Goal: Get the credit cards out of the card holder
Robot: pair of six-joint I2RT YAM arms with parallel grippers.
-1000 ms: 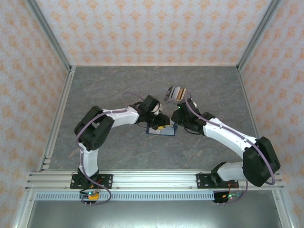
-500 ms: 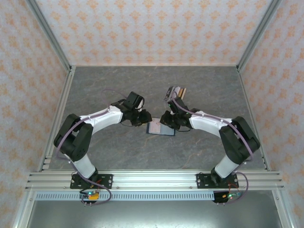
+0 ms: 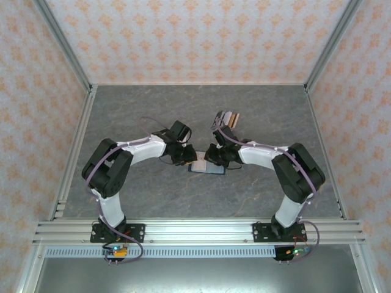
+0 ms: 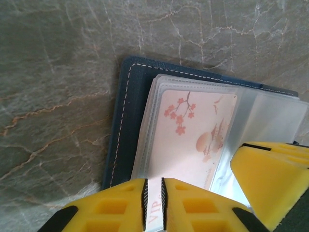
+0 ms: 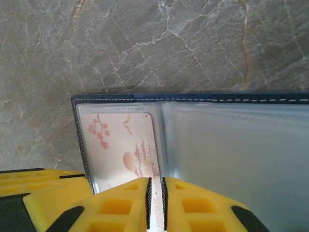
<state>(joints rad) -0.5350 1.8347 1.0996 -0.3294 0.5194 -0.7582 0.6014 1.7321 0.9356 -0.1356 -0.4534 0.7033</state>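
Card holder (image 3: pixel 208 168) open flat on the bench (image 3: pixel 146 116), long axis left to right, both hands at its near edge. Left hand (image 4: pixel 153 203) narrowed to a slit on the near end of the pink card (image 4: pixel 193 130); right hand (image 5: pixel 155 203) pinched likewise on the clear sleeve (image 5: pixel 203 145) by the fold. Likely calls for pulling straight back along the card's length.

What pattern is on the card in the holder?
Pale pink card with a reddish blossom-branch print; clearest in left wrist view.

"VIP" printed on the pink blossom card (image 4: pixel 193 130), near edge
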